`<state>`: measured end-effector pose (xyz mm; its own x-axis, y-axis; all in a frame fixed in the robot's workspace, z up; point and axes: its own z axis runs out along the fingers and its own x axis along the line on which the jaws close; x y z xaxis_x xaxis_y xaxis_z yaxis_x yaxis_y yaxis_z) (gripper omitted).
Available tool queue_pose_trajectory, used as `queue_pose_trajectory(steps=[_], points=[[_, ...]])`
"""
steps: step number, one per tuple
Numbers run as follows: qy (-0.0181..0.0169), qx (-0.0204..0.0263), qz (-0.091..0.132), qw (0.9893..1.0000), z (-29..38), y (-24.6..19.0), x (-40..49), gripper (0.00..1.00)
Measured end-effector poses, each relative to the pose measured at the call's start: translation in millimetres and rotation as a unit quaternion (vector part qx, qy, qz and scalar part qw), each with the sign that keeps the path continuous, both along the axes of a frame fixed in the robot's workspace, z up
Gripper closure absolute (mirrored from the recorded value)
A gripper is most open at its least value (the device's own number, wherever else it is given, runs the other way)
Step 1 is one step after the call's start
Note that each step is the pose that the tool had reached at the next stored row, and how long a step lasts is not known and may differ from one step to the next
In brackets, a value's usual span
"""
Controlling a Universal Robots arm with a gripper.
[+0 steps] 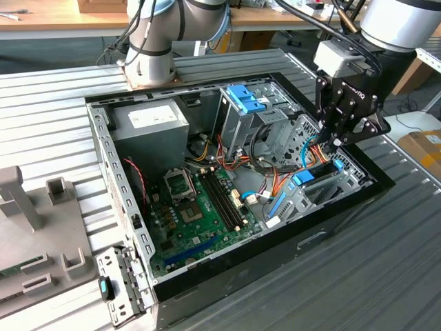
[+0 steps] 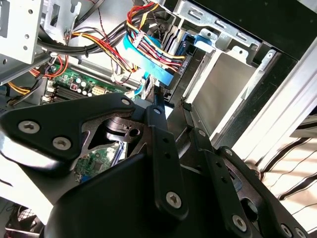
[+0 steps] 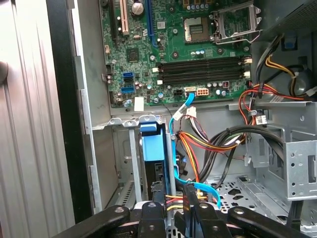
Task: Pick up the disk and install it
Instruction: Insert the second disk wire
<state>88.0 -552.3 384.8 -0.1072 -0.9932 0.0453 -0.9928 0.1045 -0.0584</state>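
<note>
The disk (image 1: 304, 178) stands on edge in the drive bay at the corner of the open computer case (image 1: 103, 158) on the exterior view's right. Its bright blue rail (image 3: 152, 146) faces up, with the dark body below it. In the second wrist view the disk (image 2: 182, 53) lies beside a bundle of coloured cables. My gripper (image 1: 335, 148) hangs right over the bay, fingertips just above the disk's end. In both wrist views the fingers (image 3: 156, 194) stand a small gap apart, and I see nothing held between them. My gripper (image 2: 171, 106) is open.
A green motherboard (image 1: 196, 207) covers the case floor, with a grey power supply (image 1: 151, 121) behind it. A light-blue latch plate (image 1: 245, 101) tops the metal cage. Loose coloured cables (image 3: 208, 141) run beside the bay. Grey fixtures (image 1: 41, 227) sit on the ridged table at the exterior view's left.
</note>
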Motion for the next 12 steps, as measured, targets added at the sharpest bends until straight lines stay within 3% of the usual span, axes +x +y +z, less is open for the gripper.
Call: queue_pose_trajectory(steps=[12], points=[[0.0,0.0,0.0,1.0,4.6,0.0,0.0,0.7]])
